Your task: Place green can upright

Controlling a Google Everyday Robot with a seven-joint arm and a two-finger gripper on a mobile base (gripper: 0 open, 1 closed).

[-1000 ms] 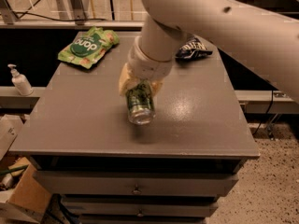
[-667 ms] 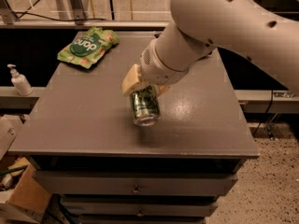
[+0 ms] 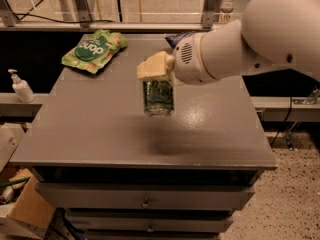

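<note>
A grey table [image 3: 100,129] with drawers [image 3: 145,196] beneath fills the middle of the frame. A thick white robot arm [image 3: 260,39] reaches in from the upper right. Its gripper [image 3: 157,76], with pale tan fingers [image 3: 151,68], sits just above the frame's centre, clenched on the top of the green can [image 3: 158,98].

The can hangs below the fingers over the middle of the tabletop, nearly vertical, its dark green patterned side facing the viewer and its silver rim at the bottom. A soft shadow [image 3: 167,143] lies on the table lower down, apart from the can, so the can appears lifted clear of the surface.

A second ago the can was tilted, with its shiny end angled toward the lower part of the frame, and the arm came down from the top centre. Now the can is turned close to upright and sits slightly higher, while the arm stretches across from the right.

A flat green snack bag [image 3: 94,50] lies at the table's upper left corner, unchanged. A dark bag [image 3: 176,38] peeks out above the wrist. A white pump bottle [image 3: 21,86] stands at the left edge.
</note>
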